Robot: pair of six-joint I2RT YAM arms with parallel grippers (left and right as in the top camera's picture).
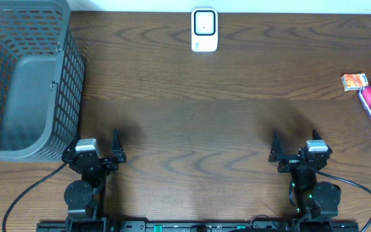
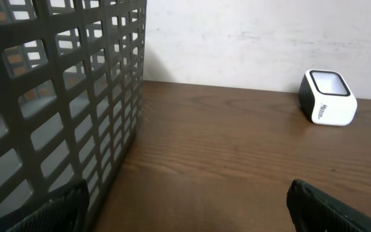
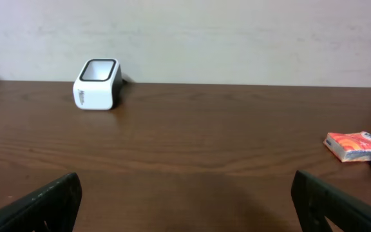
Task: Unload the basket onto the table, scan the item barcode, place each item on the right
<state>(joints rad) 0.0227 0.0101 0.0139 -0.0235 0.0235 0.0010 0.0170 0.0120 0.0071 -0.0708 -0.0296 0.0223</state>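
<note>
Closest to right gripper (image 1: 294, 149), spread wide and empty like left gripper (image 1: 100, 149): orange packet (image 1: 354, 80), forward-right near table (image 1: 192, 122) edge, well apart from scanner (image 1: 204, 29)

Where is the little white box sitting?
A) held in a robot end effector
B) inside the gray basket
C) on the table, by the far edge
C: the white scanner box stands by itself on the wooden table near the far edge, well away from the gray basket at the left.
</note>
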